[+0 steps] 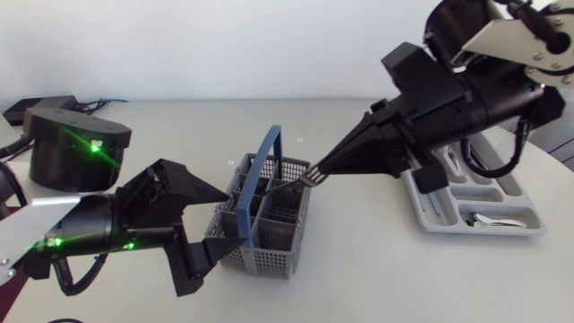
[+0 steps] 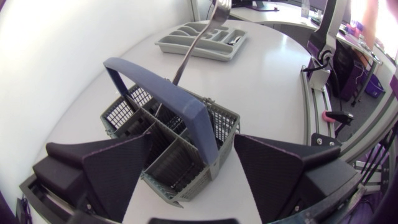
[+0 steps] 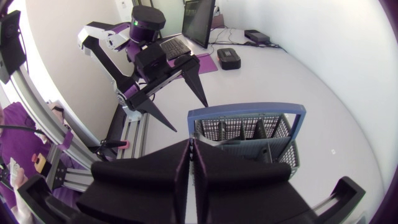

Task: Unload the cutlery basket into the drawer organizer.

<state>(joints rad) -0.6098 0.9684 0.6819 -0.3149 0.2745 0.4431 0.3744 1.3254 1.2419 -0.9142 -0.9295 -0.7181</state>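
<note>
Right now your right claw (image 1: 316,173) is clenched on a fork (image 2: 198,46), gripping it at the tine end. The fork slants down from there, and its handle end is inside the cutlery basket (image 1: 269,235), in a compartment just behind the blue carry handle (image 1: 269,154). That handle stands upright over the middle of the basket. In your right wrist view the two fingers are pressed nearly flat together, with the basket just ahead of them.

Your left claw (image 1: 223,220) is released. Its fingers are spread wide and sit on either side of the basket's near end, grasping nothing. From the left wrist view one finger lies close against the basket's corner, while the other stands apart from the wall; you cannot tell whether the close one touches.

The grey basket sits near the middle of the white counter (image 1: 377,269). The drawer organizer (image 1: 480,231) lies well apart from it, under your right arm, with some cutlery (image 1: 491,220) in its compartment nearest the counter's edge.
</note>
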